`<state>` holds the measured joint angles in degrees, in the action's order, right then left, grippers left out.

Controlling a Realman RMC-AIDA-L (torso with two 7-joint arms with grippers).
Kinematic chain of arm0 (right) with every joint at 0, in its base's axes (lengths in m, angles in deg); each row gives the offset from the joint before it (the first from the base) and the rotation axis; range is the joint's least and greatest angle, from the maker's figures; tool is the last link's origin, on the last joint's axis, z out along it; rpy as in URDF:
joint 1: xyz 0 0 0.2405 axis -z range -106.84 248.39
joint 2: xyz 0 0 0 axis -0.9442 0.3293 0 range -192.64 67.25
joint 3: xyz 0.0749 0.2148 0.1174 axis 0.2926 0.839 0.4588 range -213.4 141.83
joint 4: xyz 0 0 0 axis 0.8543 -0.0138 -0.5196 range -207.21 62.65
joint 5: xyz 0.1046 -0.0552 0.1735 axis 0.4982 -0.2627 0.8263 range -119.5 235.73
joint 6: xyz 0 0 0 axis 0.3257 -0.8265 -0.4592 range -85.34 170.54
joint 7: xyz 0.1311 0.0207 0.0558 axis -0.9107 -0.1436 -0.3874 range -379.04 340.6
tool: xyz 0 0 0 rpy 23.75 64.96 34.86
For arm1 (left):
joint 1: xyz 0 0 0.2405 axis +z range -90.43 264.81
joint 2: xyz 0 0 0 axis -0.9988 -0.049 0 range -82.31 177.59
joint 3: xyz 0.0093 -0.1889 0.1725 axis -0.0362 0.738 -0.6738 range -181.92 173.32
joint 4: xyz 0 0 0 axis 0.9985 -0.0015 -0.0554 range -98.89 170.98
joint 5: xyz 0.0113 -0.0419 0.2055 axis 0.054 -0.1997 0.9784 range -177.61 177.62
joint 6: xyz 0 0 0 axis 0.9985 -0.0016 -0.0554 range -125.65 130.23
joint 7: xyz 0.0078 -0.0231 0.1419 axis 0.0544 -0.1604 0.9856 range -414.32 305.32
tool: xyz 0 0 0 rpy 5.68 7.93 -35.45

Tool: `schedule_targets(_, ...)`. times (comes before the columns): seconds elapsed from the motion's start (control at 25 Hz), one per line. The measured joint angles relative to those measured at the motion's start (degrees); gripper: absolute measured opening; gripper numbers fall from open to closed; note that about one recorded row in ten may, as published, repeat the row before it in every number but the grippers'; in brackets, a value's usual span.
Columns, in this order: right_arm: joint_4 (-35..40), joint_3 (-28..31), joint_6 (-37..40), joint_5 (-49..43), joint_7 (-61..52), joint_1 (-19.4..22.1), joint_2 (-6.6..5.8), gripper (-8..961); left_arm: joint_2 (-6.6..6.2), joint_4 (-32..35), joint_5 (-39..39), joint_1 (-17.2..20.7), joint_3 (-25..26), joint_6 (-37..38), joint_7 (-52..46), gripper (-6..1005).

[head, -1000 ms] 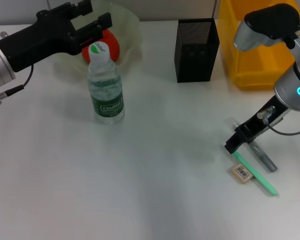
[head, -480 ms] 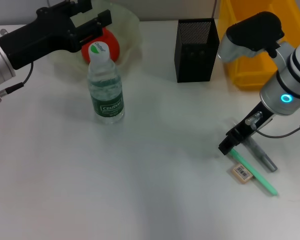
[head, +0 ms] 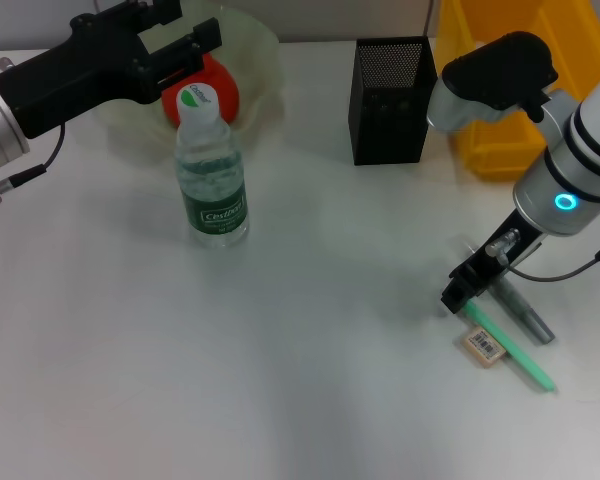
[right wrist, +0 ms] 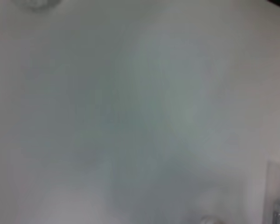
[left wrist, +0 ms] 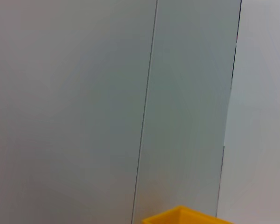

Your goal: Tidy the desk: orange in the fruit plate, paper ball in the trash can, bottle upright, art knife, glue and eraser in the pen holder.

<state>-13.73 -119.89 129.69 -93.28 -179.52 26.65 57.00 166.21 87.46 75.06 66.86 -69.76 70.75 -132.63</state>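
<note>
The orange (head: 218, 88) lies in the pale-green fruit plate (head: 263, 45) at the back left. My left gripper (head: 187, 28) hovers open just above them, holding nothing. In front of the plate the bottle (head: 212, 185) stands upright. The black mesh pen holder (head: 393, 100) is at the back centre, with the yellow trash can (head: 492, 150) to its right. My right gripper (head: 459, 291) is low over the table, its tip touching the far end of a green art knife (head: 512, 352). A grey glue stick (head: 525, 316) and the tan eraser (head: 484, 345) lie beside it. The paper ball is out of view.
The right arm's elbow (head: 495, 75) hangs in front of the trash can, close to the pen holder. The left wrist view shows a wall and a corner of the trash can (left wrist: 186, 217). Blurred white tabletop (right wrist: 130, 116) fills the right wrist view.
The right arm's upper part has swung left toward the pen holder, and its gripper tip has shifted slightly left by the art knife. The left arm has barely moved.
</note>
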Motion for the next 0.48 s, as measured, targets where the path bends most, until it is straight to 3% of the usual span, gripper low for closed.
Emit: schedule_targets(0.48, -1.7, 0.0, -0.6, 0.1, 0.1, -0.4, 0.02, 325, 0.09, 0.0, -0.6, 0.4, 0.0, 0.4, 0.0, 607)
